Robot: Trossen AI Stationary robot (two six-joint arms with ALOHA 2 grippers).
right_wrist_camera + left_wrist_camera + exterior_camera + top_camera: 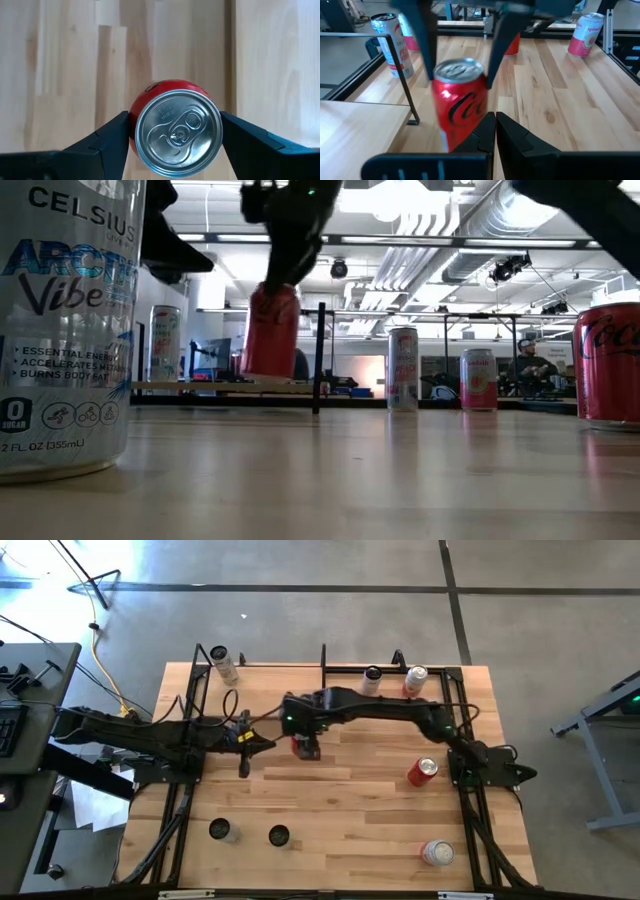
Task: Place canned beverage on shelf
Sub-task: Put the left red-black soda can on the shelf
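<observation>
My left gripper [245, 743] sits just beside the red can [304, 746]; shelf [268, 690] board behind lies bare.

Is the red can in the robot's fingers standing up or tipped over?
Nearly upright, slightly tilted: the red can hangs in the right gripper, its top facing up.

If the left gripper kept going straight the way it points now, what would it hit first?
Most likely the red can, which stands directly ahead of the shut left gripper and is held from above by the right gripper. How far apart they are is hard to judge.
</observation>
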